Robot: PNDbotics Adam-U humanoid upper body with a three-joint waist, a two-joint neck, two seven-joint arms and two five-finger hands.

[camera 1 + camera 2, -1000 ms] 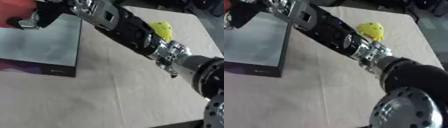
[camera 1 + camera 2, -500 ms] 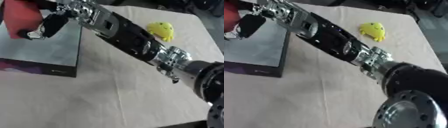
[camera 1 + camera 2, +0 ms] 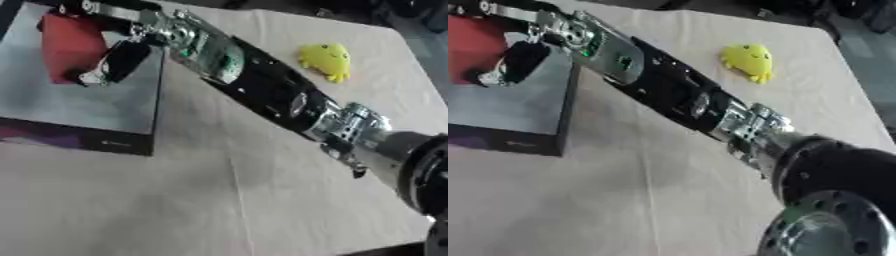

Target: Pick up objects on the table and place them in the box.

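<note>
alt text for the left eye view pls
The robot's right hand reaches across the table over a box at upper left, holding a red object. A yellow toy lies on the beige table.

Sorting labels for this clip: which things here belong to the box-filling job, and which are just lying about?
Job: right hand; red object held in it over the box; yellow toy on the table.
Lying about: nothing clear; dark shapes beyond the table's far edge.
</note>
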